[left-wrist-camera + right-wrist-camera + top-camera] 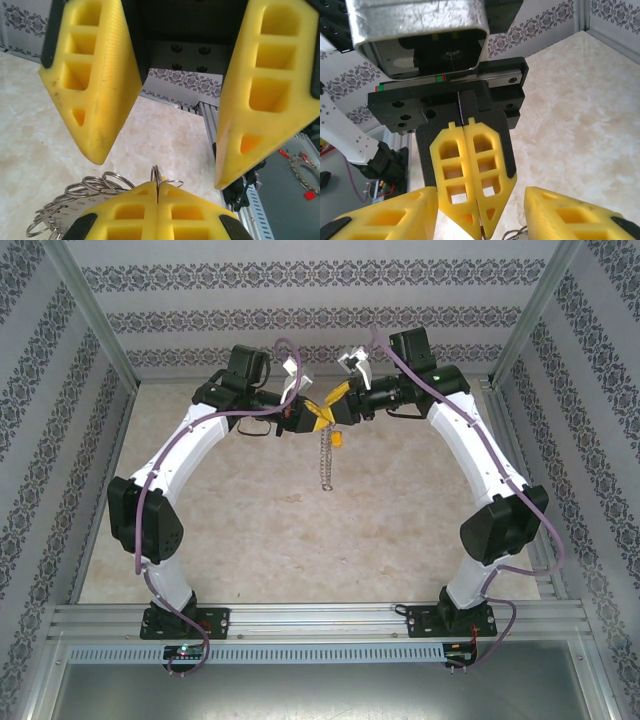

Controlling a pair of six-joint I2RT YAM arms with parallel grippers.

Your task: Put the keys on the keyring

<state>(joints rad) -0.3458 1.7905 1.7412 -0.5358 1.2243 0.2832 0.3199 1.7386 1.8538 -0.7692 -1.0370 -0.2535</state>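
My left gripper [157, 188] is shut on the keyring [157, 173], whose thin silvery loop pokes up between the closed yellow fingertips. More silvery rings [90, 187] fan out to the left of those fingers. From above, a silvery chain [326, 462] hangs below the two grippers, with the small yellow key [338, 438] beside its top. My right gripper [480, 190] is open and faces the left one, its fingers [90, 80] standing on either side of the left gripper's closed tips [470, 185]. Both grippers meet in the air at the back middle of the table [325, 412].
The pale marble tabletop [300, 540] lies below. Patterned walls [320, 300] close in the back and sides. An aluminium rail [320, 620] with both arm bases runs along the near edge.
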